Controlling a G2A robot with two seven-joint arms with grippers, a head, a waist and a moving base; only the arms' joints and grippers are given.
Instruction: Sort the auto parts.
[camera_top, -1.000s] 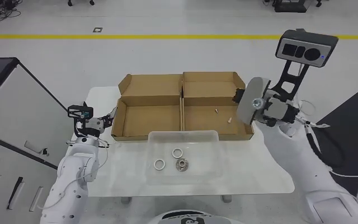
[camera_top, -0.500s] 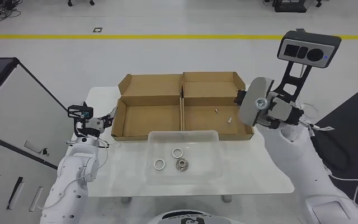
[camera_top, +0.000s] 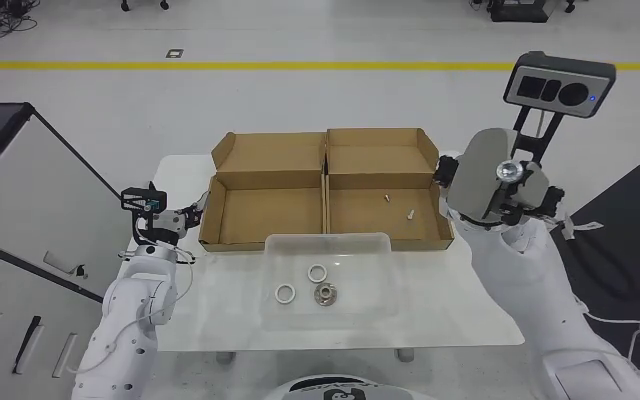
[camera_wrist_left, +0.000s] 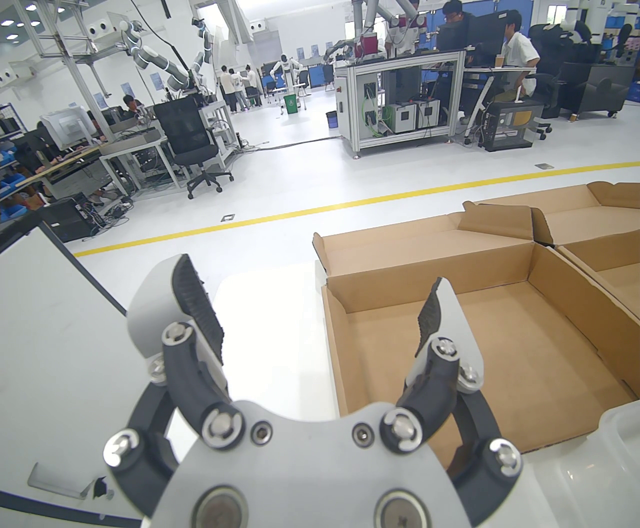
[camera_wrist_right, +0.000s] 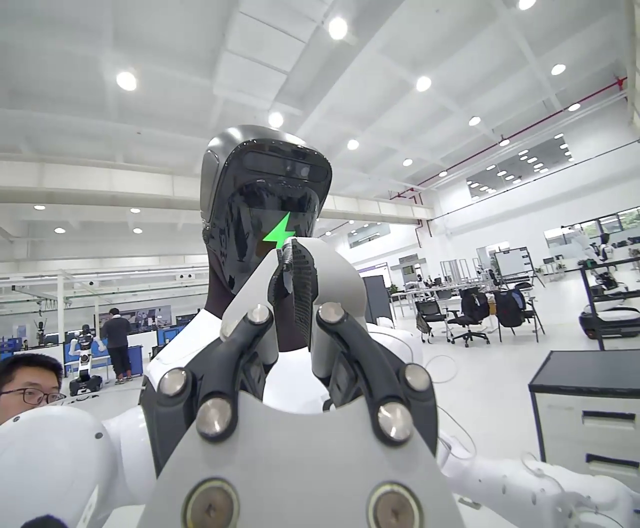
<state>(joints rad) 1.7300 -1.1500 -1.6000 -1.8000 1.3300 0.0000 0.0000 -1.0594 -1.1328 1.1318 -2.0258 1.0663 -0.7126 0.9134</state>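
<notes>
A clear plastic bin is sitting at the near middle of the white tabletop. Lying inside it are a pale ring, a second ring and a flanged round part. Just behind the bin, two open cardboard boxes are standing side by side. They are the left box and the right box, which is holding a small bolt and another bolt. The left hand is hovering wide open to the left of the bin, beside the left box's outer wall. The right hand is hanging raised to the right of the bin, fingers pressed together, gripping nothing.
</notes>
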